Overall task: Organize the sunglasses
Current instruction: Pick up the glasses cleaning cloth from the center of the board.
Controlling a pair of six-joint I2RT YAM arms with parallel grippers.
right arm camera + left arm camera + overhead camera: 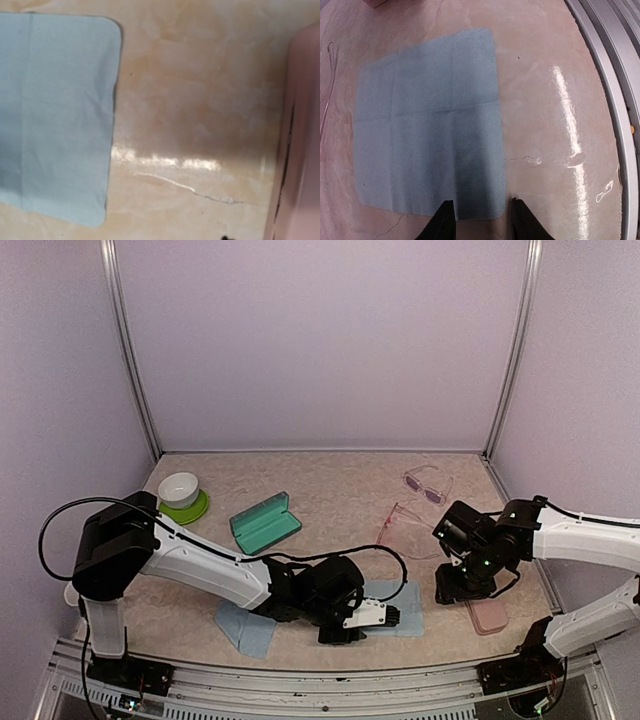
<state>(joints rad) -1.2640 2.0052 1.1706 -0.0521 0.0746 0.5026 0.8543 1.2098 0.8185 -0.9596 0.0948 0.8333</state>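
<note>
Two arms share the marbled beige worktop [330, 475]. The left arm [200, 570] stretches low along the near edge to the middle, and the right arm [585, 535] bends in from the right.

A light-blue cloth [427, 120] lies under the left end effector [482, 210] and is largely covered by it in the overhead view. A second blue cloth [245, 630] lies further left, partly tucked beneath the same arm. In the left wrist view the two dark fingers [442, 222] stand apart astride the cloth's near edge, clamping nothing.

The right end effector [452, 590] hangs between that cloth and a pink case [488, 616]. From above it is only a dark lump, and its own camera catches a mere speck of finger at the bottom edge. Whether it is open or closed cannot be told. The right wrist view cuts the pink case off at the frame's edge.

A teal case [265, 521] lies left of centre (its lid state is unclear). A white bowl [178, 486] sits on a green plate [195, 510] at far left.

Both pairs of sunglasses lie on the right side, held by neither arm. The pink-red pair [398, 530] is near the right end effector, on its far side, its thin frame faint against the worktop. The clear-framed pair [428, 485] sits nearer the back right corner, with only its purplish lenses easy to see.
</note>
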